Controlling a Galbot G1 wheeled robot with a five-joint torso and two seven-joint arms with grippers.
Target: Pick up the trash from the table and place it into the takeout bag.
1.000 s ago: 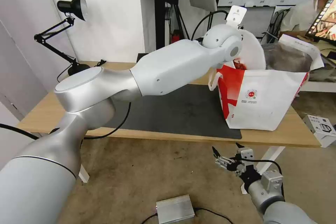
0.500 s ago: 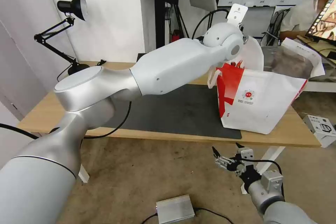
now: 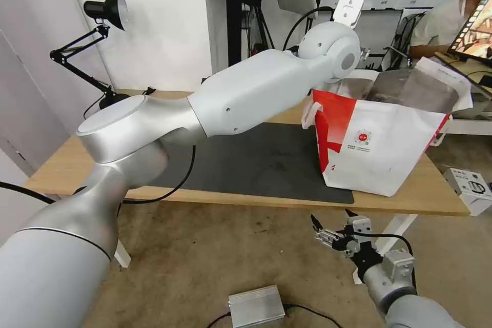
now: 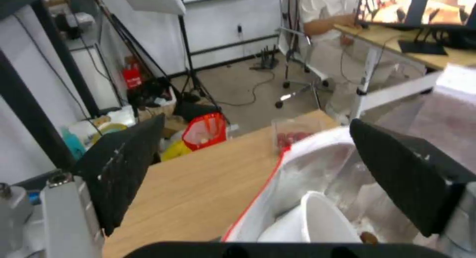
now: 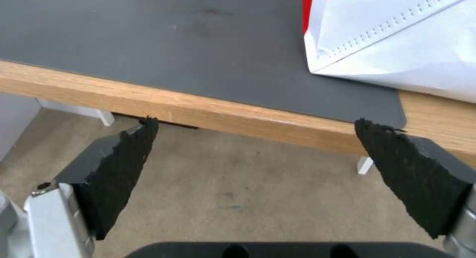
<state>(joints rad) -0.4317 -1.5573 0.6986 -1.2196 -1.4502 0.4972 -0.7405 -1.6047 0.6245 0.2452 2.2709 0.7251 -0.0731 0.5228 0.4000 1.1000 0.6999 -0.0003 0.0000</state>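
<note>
Raised since a second ago: left arm, wrist now higher above the takeout bag point(image 3: 382, 151); white bowl point(image 4: 317, 222) gone from above the rim, now lying inside the bag against the foil lining.
Left gripper point(image 4: 258, 176): over the bag's open mouth, fingers point(image 4: 119, 168) spread wide, holding nothing.
Takeout bag: standing on the right part of the table point(image 3: 66, 164), partly on the dark grey mat point(image 3: 266, 164), shifted and leaning compared with a second ago.
Clear plastic tray point(image 4: 292, 135) with red bits: on the wood just beyond the bag.
Right gripper point(image 3: 335, 225): parked low, before the table's front edge, fingers point(image 5: 119, 168) spread, empty.
</note>
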